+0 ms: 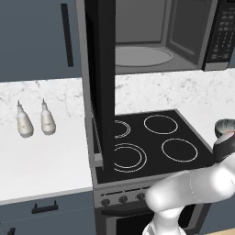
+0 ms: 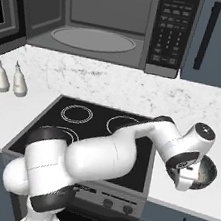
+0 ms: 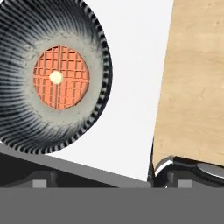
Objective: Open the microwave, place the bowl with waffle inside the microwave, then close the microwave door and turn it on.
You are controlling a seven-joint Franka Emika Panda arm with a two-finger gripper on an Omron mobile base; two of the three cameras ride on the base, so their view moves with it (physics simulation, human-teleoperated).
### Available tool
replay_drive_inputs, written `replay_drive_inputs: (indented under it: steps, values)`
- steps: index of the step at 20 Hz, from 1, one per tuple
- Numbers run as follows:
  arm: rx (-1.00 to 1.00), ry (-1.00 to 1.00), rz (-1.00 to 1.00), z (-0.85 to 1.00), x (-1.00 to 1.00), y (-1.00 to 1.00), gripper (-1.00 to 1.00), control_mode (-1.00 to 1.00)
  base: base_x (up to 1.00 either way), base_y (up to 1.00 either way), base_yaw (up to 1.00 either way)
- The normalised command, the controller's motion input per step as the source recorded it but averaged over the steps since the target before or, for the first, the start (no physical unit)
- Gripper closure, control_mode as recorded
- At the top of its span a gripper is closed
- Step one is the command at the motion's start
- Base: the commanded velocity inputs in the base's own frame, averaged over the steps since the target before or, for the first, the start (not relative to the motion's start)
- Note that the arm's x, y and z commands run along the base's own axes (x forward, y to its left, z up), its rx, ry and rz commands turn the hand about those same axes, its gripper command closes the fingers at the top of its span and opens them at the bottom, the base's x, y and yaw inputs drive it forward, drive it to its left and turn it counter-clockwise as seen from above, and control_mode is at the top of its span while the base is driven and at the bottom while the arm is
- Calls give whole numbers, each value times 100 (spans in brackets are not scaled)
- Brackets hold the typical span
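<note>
While gripper (image 2: 186, 181) hovers over bowl (image 2: 206, 174), fingers spread wide, holding nothing. Bowl upright, mouth up, on counter right of stove (image 1: 151, 142); waffle (image 3: 61, 77) flat inside. Microwave (image 1: 165, 36) above stove, door (image 1: 98, 82) swung open.

the microwave (image 2: 106, 21) was black and steel with a grey interior and a pale grey turntable plate (image 2: 93, 40). its door (image 1: 102, 69) was black with a steel-grey edge. the bowl (image 3: 48, 74) was dark grey with fine pale ribbed stripes; the waffle (image 3: 61, 78) in it was orange-brown, gridded, with a pale dot. the worktop (image 1: 41, 156) was white, its backsplash (image 2: 111, 85) marbled grey. the stovetop (image 1: 156, 142) was black with white rings. two bottles (image 1: 34, 120) looked off-white, perhaps cream.
</note>
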Motion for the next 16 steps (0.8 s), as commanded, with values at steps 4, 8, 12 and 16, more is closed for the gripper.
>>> replay_drive_inputs:
  steps: [4, 8, 12, 16]
  values:
    - [6, 0, -4, -41, 27, -37, -100, -100, 0, 0, 0]
    - [1, 0, -13, -32, 12, -19, -100, -100, 0, 0, 0]
    - [2, 0, -10, -15, 19, -25, -100, -100, 0, 0, 0]
    - [1, 0, -8, -19, 9, -20, -100, -100, 0, 0, 0]
